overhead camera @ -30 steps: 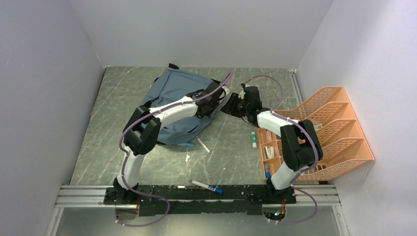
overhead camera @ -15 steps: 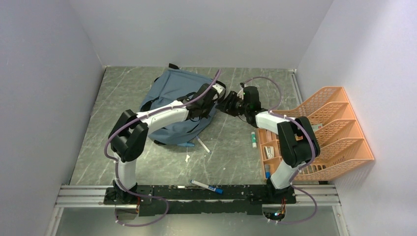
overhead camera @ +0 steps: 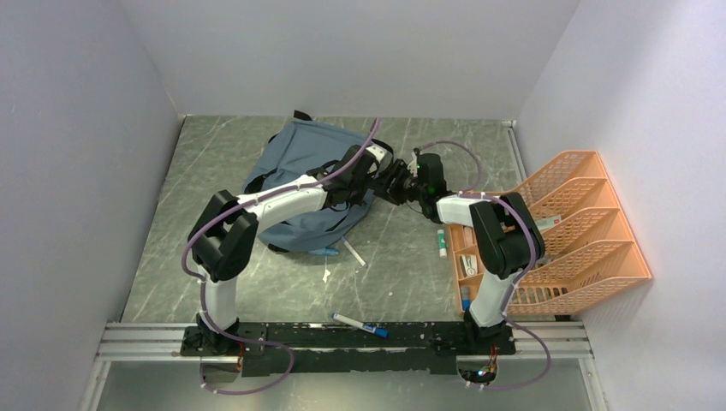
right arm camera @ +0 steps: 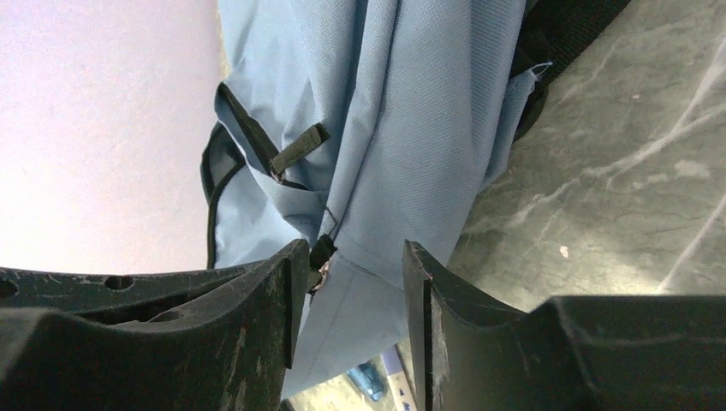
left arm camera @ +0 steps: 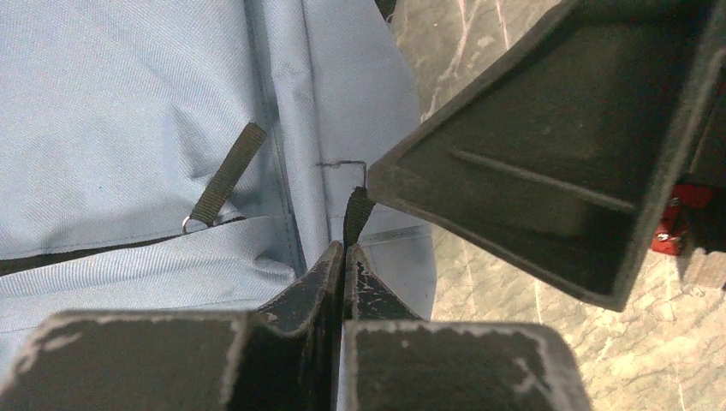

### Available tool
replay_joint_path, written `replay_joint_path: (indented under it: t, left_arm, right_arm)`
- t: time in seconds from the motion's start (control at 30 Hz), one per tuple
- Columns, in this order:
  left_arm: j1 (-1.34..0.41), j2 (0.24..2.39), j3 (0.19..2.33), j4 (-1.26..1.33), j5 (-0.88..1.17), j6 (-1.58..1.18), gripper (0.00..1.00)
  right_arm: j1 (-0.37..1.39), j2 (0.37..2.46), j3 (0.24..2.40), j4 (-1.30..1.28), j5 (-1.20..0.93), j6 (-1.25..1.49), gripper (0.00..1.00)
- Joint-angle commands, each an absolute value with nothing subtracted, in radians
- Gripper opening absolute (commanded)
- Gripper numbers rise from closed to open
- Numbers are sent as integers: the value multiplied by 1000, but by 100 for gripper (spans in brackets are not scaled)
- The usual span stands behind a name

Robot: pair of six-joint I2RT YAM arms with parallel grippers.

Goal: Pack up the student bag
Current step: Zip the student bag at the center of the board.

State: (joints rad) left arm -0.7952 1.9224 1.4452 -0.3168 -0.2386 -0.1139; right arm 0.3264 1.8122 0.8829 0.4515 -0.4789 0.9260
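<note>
The left gripper (left arm camera: 342,253) was pinched shut on a black zipper pull (left arm camera: 356,212) at the right edge of the student bag (left arm camera: 128,103), which lay far back on the table (overhead camera: 411,248). The right gripper (right arm camera: 351,257), half open, straddled that same edge, having closed in leftward since a second before.

3 pale walls (overhead camera: 342,51) — grey marbled table (overhead camera: 201,171)

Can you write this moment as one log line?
left claw: shut on zipper pull | right claw: open, close to student bag
</note>
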Motion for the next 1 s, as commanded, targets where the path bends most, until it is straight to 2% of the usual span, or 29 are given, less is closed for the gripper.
replay_joint_path:
  t: [0.0, 0.23, 0.73, 0.87, 0.97]
  left_arm:
    - [-790, 1897, 1438, -273, -217, -127, 5]
    - [-790, 1897, 1435, -270, -209, -127, 5]
    - [-788, 1895, 1434, -269, -204, -121, 5]
    - [-788, 1896, 1435, -270, -207, -120, 5]
    - [-788, 1898, 1436, -273, -207, -118, 5]
  right_arm:
    - [355, 1820, 895, 522, -406, 1030, 49]
    - [388, 1847, 891, 566, -343, 1133, 49]
    - [407, 1903, 905, 604, -381, 1197, 36]
    - [407, 1910, 902, 620, -388, 1206, 22]
    - [408, 1913, 900, 641, -400, 1209, 6]
